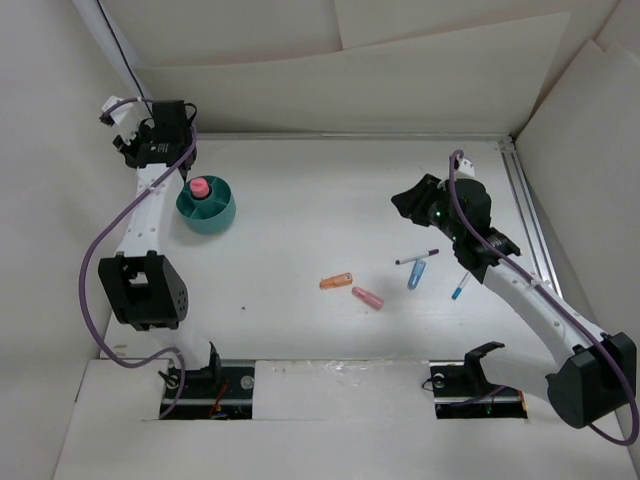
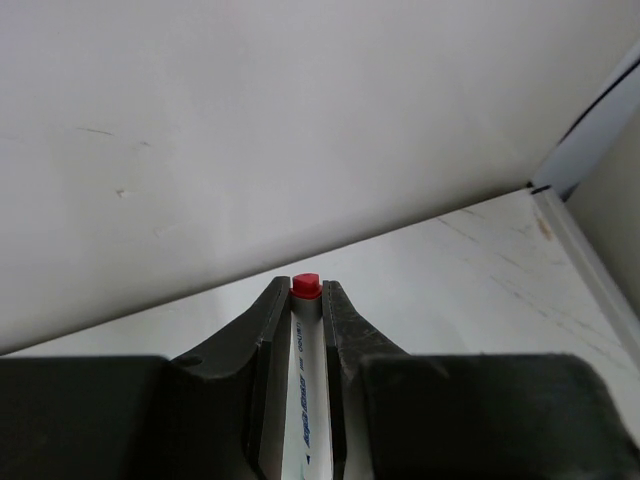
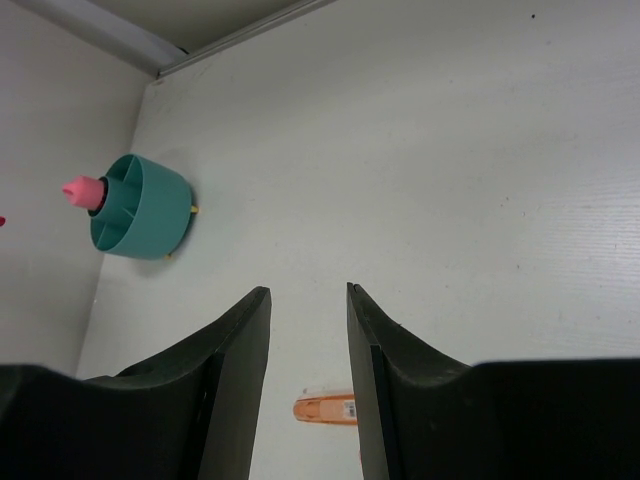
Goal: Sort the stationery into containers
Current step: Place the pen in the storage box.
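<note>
The round teal cup (image 1: 206, 208) stands at the far left with a pink piece (image 1: 199, 187) upright in it. My left gripper (image 1: 187, 165) hangs just behind and above the cup, shut on a thin white pen (image 2: 303, 380) with a red cap (image 2: 305, 285). My right gripper (image 1: 408, 200) is open and empty above the table, right of centre. On the table lie an orange piece (image 1: 336, 282), a pink piece (image 1: 367, 297), a light-blue piece (image 1: 416, 274), a thin purple-tipped pen (image 1: 417, 257) and a blue pen (image 1: 458, 289).
White walls close the table at the back and both sides; a metal rail (image 1: 528, 220) runs along the right edge. The right wrist view shows the cup (image 3: 140, 208) far off and the orange piece (image 3: 325, 409) below the open gripper (image 3: 308, 295).
</note>
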